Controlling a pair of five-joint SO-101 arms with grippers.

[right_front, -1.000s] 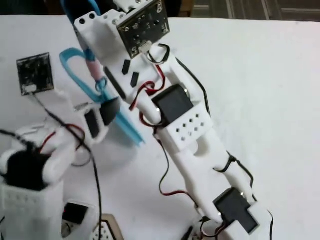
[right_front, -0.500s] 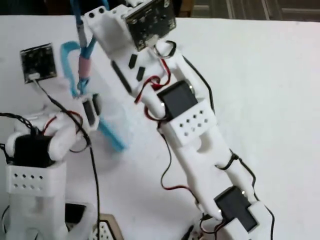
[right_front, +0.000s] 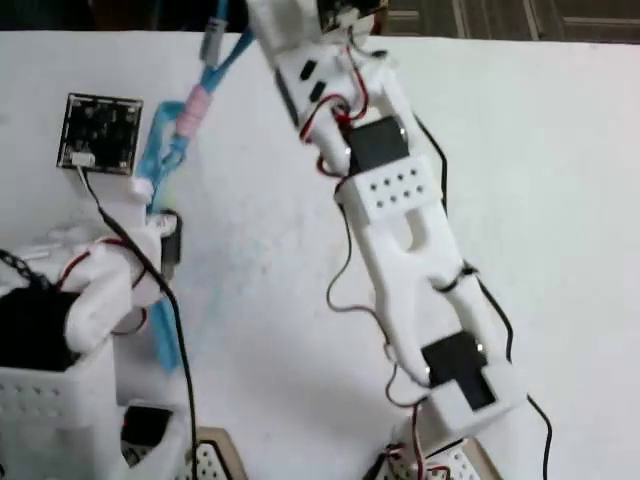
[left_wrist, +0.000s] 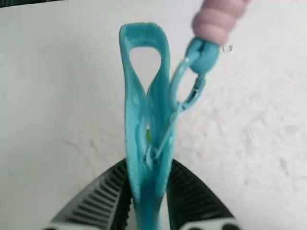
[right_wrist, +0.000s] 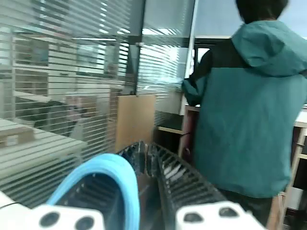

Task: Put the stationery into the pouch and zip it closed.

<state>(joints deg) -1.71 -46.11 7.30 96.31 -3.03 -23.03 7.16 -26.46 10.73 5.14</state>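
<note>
The blue pouch [left_wrist: 144,120] stands edge-on, and my left gripper [left_wrist: 148,206] is shut on its lower edge. Its zipper pull [left_wrist: 192,91] leads up to a pink bead [left_wrist: 218,17]. In the high view the pouch [right_front: 168,330] runs as a thin blue strip beside my left gripper [right_front: 165,240] at the near left. The pink bead [right_front: 192,108] hangs on a taut blue cord that rises to my right gripper [right_front: 215,35] at the far edge. My right gripper [right_wrist: 147,153] is shut, with a blue loop [right_wrist: 105,170] of the cord against one finger.
A white cloth covers the table [right_front: 540,150], with free room on the right. My right arm [right_front: 400,230] stretches diagonally across the middle. A wooden base board [right_front: 215,455] sits at the near edge.
My right gripper has risen and moved farther away, drawing the cord and pink bead taut. The pouch has turned from lying slanted to edge-on, and my left arm has shifted with it.
</note>
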